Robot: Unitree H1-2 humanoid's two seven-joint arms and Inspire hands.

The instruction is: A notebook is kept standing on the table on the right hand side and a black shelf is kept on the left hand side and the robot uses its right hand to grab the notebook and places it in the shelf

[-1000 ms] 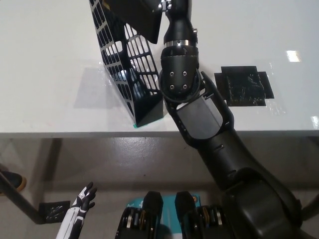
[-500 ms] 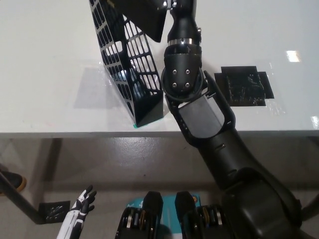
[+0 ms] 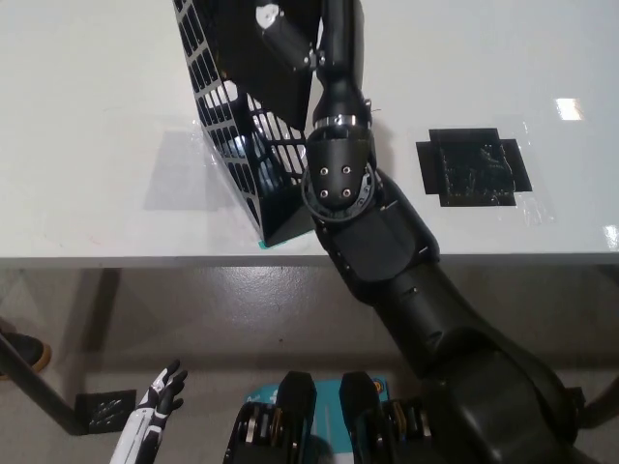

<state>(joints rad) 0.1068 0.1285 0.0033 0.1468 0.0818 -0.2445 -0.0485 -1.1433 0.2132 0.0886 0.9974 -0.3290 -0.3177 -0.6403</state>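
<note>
The white table (image 3: 87, 116) carries the black mesh shelf (image 3: 232, 145), standing upright at its near edge. The black right arm reaches over the shelf's open top, and the right hand (image 3: 280, 39) there grips a dark flat notebook (image 3: 261, 68), tilted, its lower part apparently already between the shelf walls. The white left hand (image 3: 160, 391) rests low, fingers apart, far from it. No writing is legible anywhere

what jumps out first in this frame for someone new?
The black right arm fills the middle, reaching up over the table edge to the top of the frame, where the right hand holds a dark notebook at the black mesh shelf. Right of it, a black tape patch on the white table. The white left hand hangs at lower left.
</note>
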